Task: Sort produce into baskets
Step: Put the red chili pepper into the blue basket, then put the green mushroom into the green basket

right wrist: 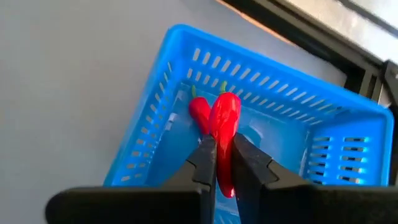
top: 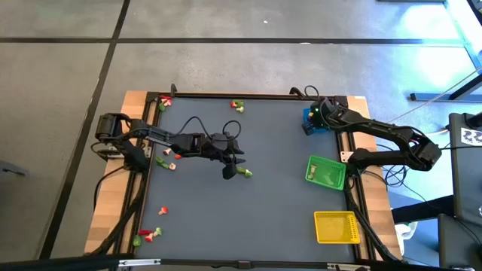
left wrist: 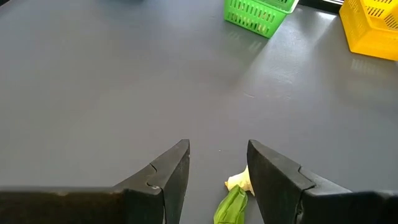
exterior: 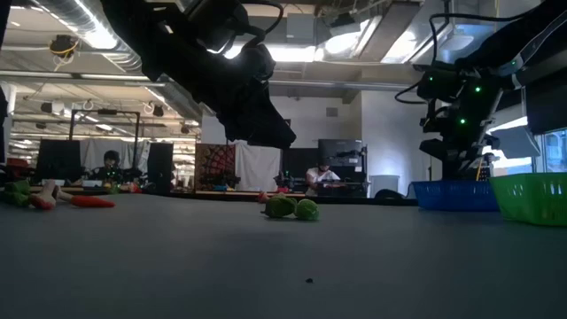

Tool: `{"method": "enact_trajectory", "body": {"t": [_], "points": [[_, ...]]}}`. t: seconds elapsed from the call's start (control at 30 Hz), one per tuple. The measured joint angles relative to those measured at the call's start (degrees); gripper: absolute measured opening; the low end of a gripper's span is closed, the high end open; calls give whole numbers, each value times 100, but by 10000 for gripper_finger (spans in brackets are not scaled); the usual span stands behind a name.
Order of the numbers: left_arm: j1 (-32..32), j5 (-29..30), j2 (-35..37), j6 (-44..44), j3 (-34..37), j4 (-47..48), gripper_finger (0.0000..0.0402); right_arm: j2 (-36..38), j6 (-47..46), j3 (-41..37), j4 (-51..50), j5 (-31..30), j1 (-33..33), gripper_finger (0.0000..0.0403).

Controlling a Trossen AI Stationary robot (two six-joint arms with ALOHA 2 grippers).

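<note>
While my left gripper point(left wrist: 217, 171) hangs half open over the green vegetable point(left wrist: 231, 205) at table centre, my right gripper point(right wrist: 224, 163) at two o'clock pinches a red pepper point(right wrist: 225, 121) above the blue basket point(right wrist: 155, 130), the nearer drop.

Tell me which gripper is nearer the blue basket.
Right. The right gripper hangs just above the blue basket, holding a red pepper. The left gripper is far off at mid-table, over a green vegetable.
</note>
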State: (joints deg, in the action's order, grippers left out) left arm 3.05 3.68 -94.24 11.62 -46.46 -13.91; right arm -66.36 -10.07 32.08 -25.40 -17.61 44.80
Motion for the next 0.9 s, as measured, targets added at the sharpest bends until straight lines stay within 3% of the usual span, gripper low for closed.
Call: {"method": "enact_trajectory", "body": {"t": [0.3, 0.63, 0.9], "points": [[0, 0, 0, -4, 0, 0, 157, -106, -8, 0, 49, 25, -13, 41], [0, 0, 0, -9, 0, 0, 157, -57, 414, 268, -79, 39, -15, 134], [-1, 0, 1, -9, 0, 0, 157, 389, 530, 840, 128, 1122, -703, 143]]}}
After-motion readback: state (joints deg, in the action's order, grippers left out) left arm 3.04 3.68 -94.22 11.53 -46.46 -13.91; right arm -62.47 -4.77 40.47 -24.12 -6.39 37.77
